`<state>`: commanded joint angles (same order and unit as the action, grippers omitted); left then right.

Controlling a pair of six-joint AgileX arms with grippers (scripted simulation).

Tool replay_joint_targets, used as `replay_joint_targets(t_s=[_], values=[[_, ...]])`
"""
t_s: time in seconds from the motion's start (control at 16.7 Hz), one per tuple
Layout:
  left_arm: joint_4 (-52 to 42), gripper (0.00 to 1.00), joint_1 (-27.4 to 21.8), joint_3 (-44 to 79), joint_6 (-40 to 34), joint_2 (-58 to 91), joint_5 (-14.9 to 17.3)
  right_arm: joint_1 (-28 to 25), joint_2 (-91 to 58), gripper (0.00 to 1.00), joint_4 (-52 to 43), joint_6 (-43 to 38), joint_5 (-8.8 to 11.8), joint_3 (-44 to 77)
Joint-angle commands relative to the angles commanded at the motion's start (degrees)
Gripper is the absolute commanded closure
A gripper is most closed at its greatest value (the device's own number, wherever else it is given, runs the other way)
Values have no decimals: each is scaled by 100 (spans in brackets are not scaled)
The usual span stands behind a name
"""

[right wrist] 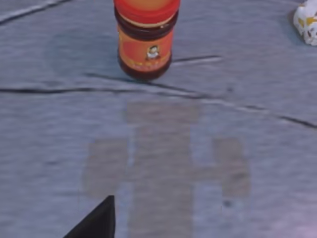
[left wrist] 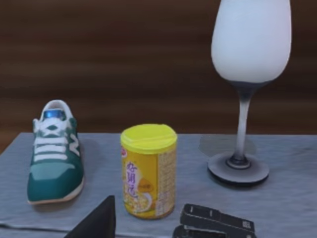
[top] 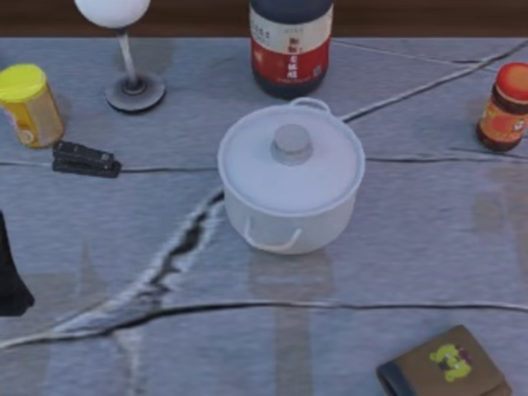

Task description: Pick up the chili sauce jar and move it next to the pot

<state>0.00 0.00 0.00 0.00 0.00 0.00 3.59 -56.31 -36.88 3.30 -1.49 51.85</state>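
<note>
- Left of the large round white pot with flat lid and knob [top: 290,177], the left arm's gripper [top: 12,276] is showing only as a dark shape at the table edge, seemingly idling; I cannot tell whether its fingers are spread or pressed together.
- Farther left of the pot and behind, a yellow-lidded yellow jar [top: 30,105], a flat black stapler [top: 85,159] and a white-bowled wine glass [top: 122,49] are standing on the grey cracked-stone table [top: 396,247]; the left wrist view is also showing a green and white sneaker [left wrist: 53,153].
- Just behind the pot, a tall dark bottle with red-white label [top: 290,45] is standing upright.
- Well to the right of the pot, the small dark chili sauce jar with red lid and orange-red label [top: 506,107] is standing upright and untouched.
- The right arm's gripper [right wrist: 94,223] is facing that jar from some way off, only one dark fingertip showing, so its spread cannot be told.
- Judging by this, nothing is done: approach, grasp, carry and placing are all remaining.
</note>
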Motion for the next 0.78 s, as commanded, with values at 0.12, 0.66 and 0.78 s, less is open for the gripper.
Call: replay_joint_targets(t_s=[0.12, 0.66, 0.78], values=[[0, 0, 0, 0, 0, 0, 0, 23, -1197, 0, -635, 115, 7, 1188], [0, 0, 0, 0, 0, 0, 0, -96, -6390, 0, -2993, 766, 208, 6359], [0, 0, 0, 0, 0, 0, 0, -153, -7266, 0, -3315, 898, 268, 7264]])
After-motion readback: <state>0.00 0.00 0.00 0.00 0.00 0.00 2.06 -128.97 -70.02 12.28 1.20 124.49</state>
